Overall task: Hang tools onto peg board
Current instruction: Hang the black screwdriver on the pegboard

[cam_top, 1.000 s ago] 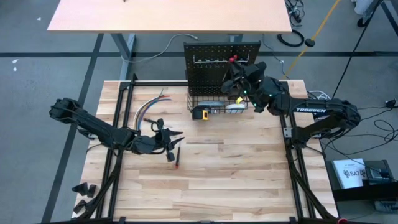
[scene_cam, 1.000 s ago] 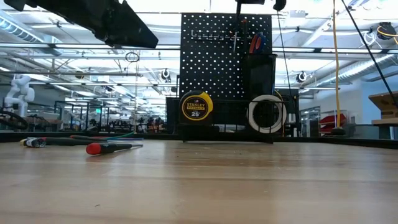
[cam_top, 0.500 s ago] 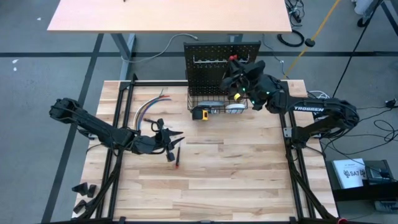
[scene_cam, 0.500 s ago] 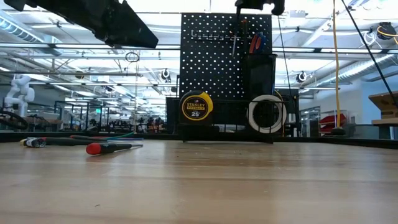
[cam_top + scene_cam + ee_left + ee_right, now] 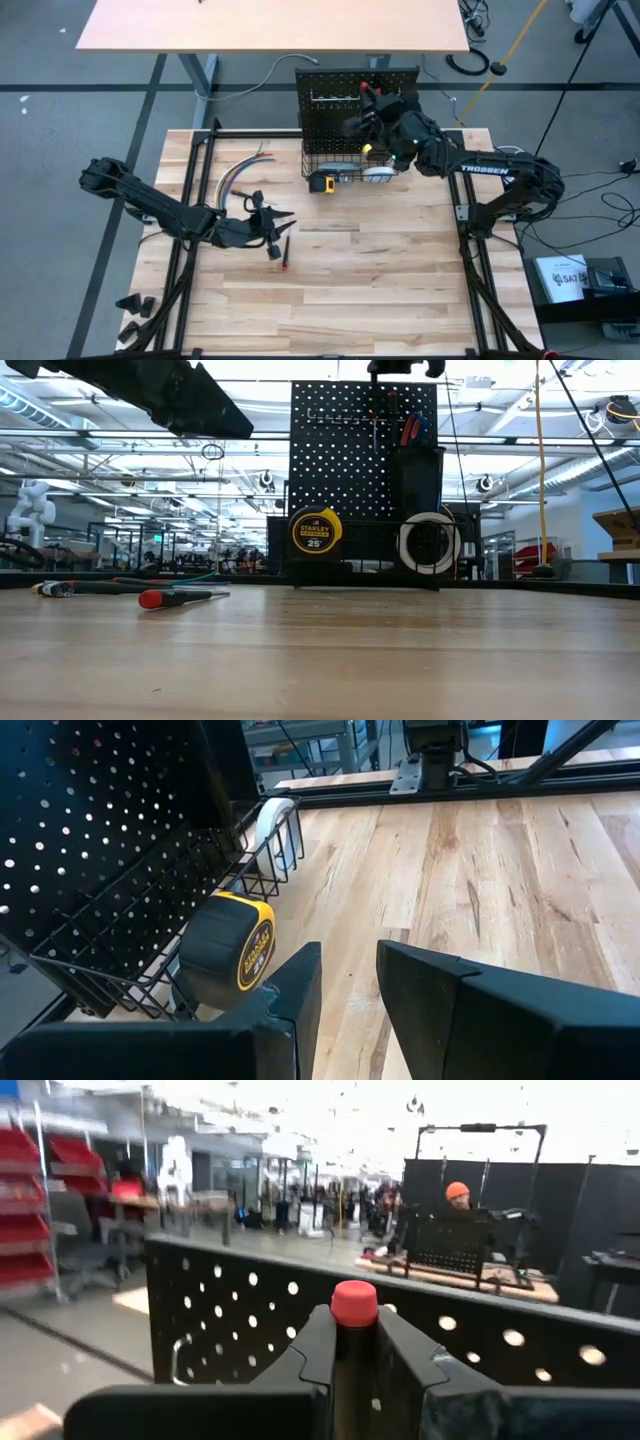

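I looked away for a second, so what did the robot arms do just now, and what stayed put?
The right gripper, its fingers shut on a red-capped tool, slid leftward along the top of the peg board, toward the hook rail. It has not let go. The left gripper stayed over the table by the red screwdriver. The yellow tape measure and the white roll did not move.

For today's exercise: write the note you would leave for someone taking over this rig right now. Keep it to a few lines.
Right gripper: shut on a red-capped tool, held at the top of the peg board.
Left gripper: open, empty, well above the table's left-middle.
Done: tape measure and a white roll are at the basket.
Left: place the held tool; a red-handled screwdriver still lies on the table.
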Robot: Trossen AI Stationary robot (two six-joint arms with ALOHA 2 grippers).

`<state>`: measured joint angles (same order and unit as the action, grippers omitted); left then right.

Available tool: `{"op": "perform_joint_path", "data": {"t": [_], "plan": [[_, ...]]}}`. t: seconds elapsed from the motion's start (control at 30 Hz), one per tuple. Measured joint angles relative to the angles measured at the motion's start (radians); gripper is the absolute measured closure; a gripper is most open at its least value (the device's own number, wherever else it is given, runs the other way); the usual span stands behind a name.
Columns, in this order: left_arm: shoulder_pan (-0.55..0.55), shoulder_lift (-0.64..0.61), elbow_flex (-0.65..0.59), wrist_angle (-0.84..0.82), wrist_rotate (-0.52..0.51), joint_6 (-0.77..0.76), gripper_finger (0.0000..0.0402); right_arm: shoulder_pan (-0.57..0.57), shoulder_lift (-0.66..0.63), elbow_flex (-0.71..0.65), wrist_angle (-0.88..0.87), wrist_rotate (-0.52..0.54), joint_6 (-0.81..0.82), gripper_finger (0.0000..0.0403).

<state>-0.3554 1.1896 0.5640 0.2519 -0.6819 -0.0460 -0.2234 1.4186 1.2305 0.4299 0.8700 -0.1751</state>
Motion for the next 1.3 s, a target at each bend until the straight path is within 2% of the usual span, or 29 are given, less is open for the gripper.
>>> {"op": "perform_joint_path", "data": {"t": [0.1,0.23,0.43,0.63,0.7,0.87,1.0,1.13,1.3], "plan": [[0.001,0.0,0.0,0.001,0.0,0.0,0.0294,0.0,0.041,0.075,-0.081,0.014,-0.009,0.037],[0.001,0.0,0.0,-0.001,0.0,0.0,0.0294,0.0,0.095,0.139,-0.152,0.086,-0.009,0.037],[0.001,0.0,0.0,-0.009,0.0,0.0,0.0294,0.0,0.117,0.147,-0.169,0.142,-0.012,0.037],[0.001,0.0,0.0,-0.009,0.0,0.0,0.0294,-0.005,0.114,0.147,-0.175,0.146,-0.033,0.037],[0.001,0.0,0.0,-0.009,0.0,0.0,0.0294,-0.005,0.114,0.147,-0.189,0.146,-0.042,0.0352],[0.001,0.0,0.0,-0.009,0.0,0.0,0.0294,-0.005,0.113,0.147,-0.202,0.153,-0.046,0.0267],[0.001,0.0,0.0,-0.008,0.0,0.0,0.0294,-0.005,0.113,0.147,-0.204,0.154,-0.047,0.0214],[0.001,0.0,0.0,-0.009,0.0,0.0,0.0294,-0.004,0.112,0.147,-0.204,0.154,-0.057,0.0178],[0.001,0.0,0.0,-0.011,0.0,0.0,0.0294,0.004,0.093,0.146,-0.202,0.156,-0.109,0.0156]]}}
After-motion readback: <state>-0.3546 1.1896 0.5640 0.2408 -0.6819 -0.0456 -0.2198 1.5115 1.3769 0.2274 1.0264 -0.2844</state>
